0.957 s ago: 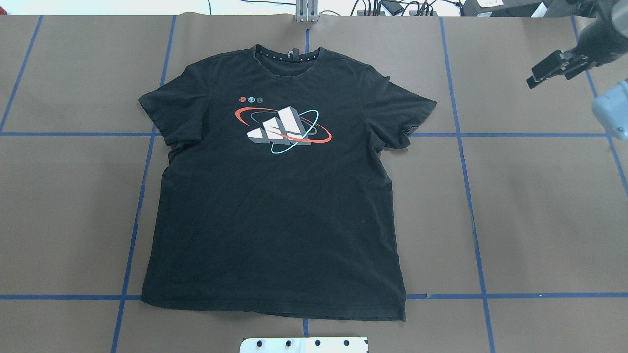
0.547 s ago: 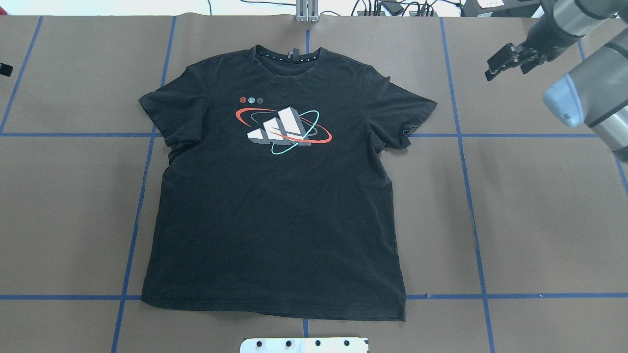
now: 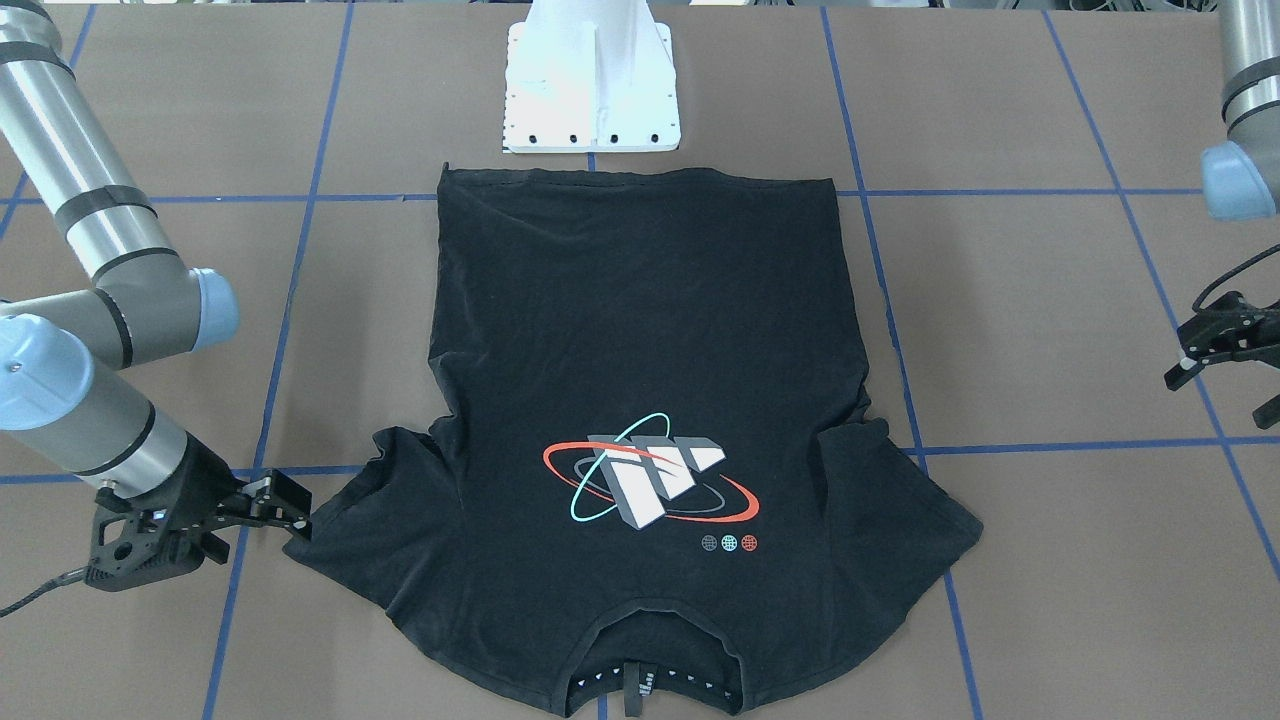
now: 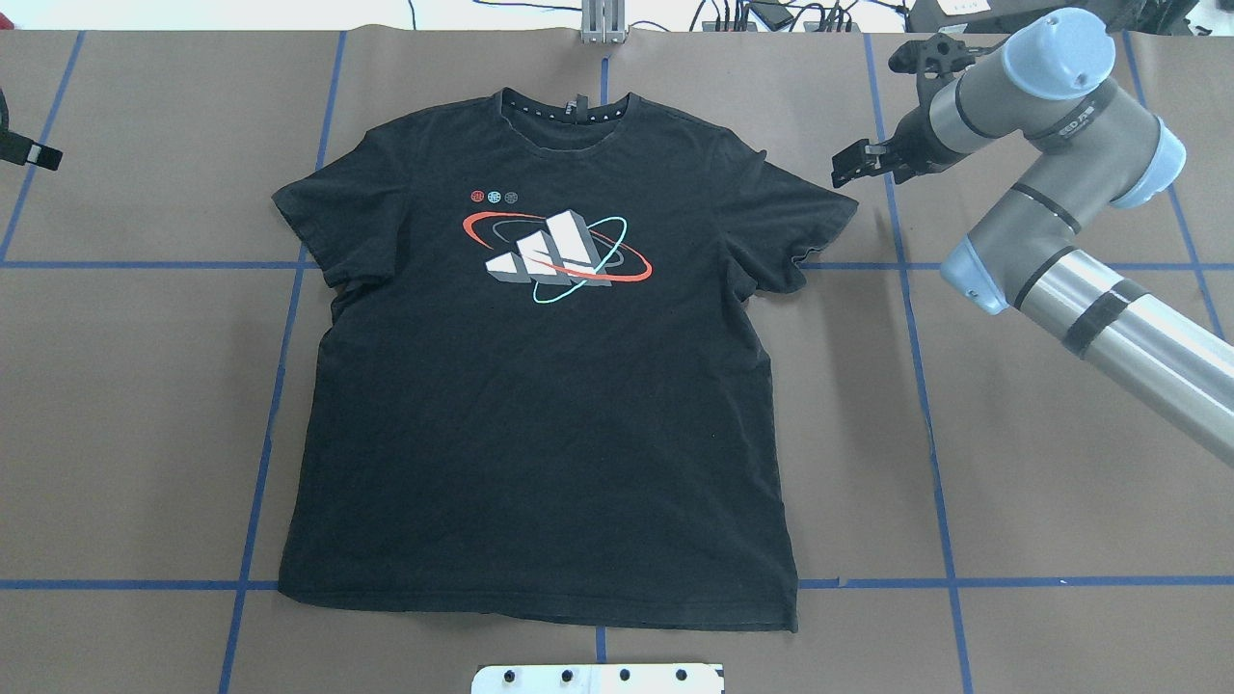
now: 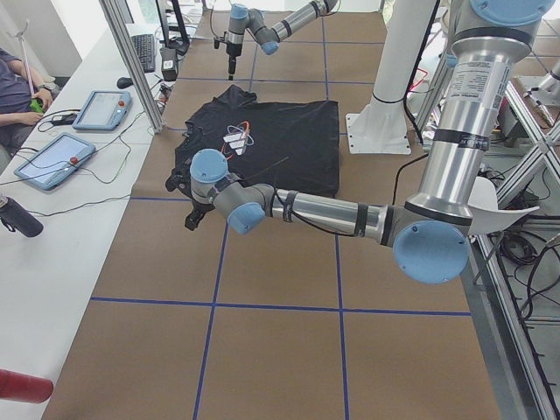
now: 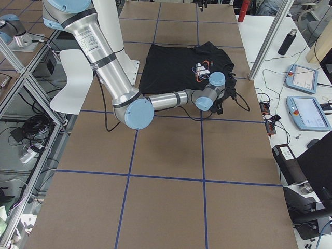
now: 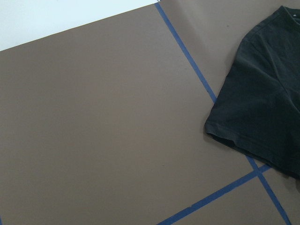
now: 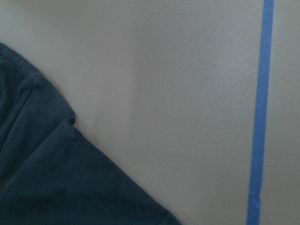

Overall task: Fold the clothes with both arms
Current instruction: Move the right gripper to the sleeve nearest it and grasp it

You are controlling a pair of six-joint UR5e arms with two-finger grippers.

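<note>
Watching my right arm (image 4: 1051, 260) reach low across the table (image 4: 1060, 434), elbow bent, wrist turned toward the T-shirt (image 4: 540, 414). It lies flat, logo up, collar away from the white pedestal (image 3: 590, 90). Now the right gripper (image 3: 292, 510) sits just beside one sleeve's edge, fingers parted, holding nothing. Over on the far side, the left gripper (image 3: 1226, 391) hangs well apart from the other sleeve, spread wide, empty too.

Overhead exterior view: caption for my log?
T-shirt flat, logo up; right hand by one sleeve, left hand at the frame's left edge.
</note>
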